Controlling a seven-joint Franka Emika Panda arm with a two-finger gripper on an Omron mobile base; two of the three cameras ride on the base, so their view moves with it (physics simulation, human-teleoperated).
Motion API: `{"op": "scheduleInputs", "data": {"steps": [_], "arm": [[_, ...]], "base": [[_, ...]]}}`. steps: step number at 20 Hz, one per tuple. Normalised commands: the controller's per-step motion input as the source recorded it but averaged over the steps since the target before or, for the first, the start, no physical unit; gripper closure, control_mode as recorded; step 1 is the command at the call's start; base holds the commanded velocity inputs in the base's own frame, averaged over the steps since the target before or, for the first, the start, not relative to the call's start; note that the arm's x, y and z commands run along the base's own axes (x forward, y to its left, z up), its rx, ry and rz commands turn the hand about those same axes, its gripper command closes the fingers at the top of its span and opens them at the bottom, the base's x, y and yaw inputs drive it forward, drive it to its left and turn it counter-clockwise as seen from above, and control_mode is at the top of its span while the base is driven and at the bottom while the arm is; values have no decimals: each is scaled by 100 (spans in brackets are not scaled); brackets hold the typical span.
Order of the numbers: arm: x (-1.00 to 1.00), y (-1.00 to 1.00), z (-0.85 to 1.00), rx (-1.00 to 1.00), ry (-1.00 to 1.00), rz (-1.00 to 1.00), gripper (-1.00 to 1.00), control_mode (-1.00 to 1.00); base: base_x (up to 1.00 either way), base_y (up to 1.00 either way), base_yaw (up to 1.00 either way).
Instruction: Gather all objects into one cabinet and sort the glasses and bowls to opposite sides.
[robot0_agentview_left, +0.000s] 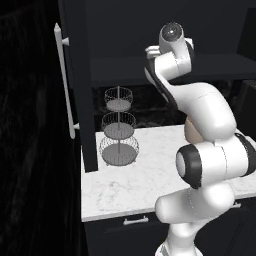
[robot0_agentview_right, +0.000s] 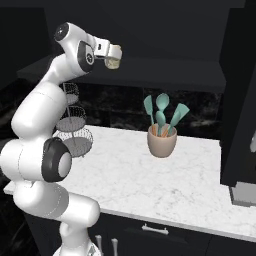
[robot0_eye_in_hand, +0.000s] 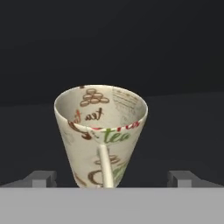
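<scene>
The tool (robot0_eye_in_hand: 112, 179), jaws wide apart, straddles a cream, tapered, print-patterned mug (robot0_eye_in_hand: 101, 131) on the dark cabinet shelf (robot0_eye_in_hand: 183, 127). Judged step: grasping or releasing; next, either closing squarely or retreating straight.

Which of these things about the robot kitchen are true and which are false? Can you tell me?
1. The gripper is open, with the patterned cup between its fingertips. True.
2. The cup is lying on the white counter. False: it is up at the dark cabinet shelf.
3. The beige crock holds teal utensils. True.
4. The wire basket stand has a bowl in it. False: its tiers look empty.
5. The crock stands on the floor. False: it stands on the counter.
</scene>
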Motion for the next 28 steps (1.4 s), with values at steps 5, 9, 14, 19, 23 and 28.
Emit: {"op": "scheduleInputs", "data": {"steps": [5,9,14,19,23,28], "arm": [[7,3,-4,0,1,0,-100,-100],[0,0,0,0,2,0,-100,-100],[31,0,-5,0,0,0,100,-100],[8,0,-1,0,0,0,100,-100],[-8,0,1,0,0,0,100,-100],[-65,-8,18,0,-12,0,100,-100]], "base": [[0,0,0],[0,0,0],[0,0,0],[0,0,0],[0,0,0],[0,0,0]]}}
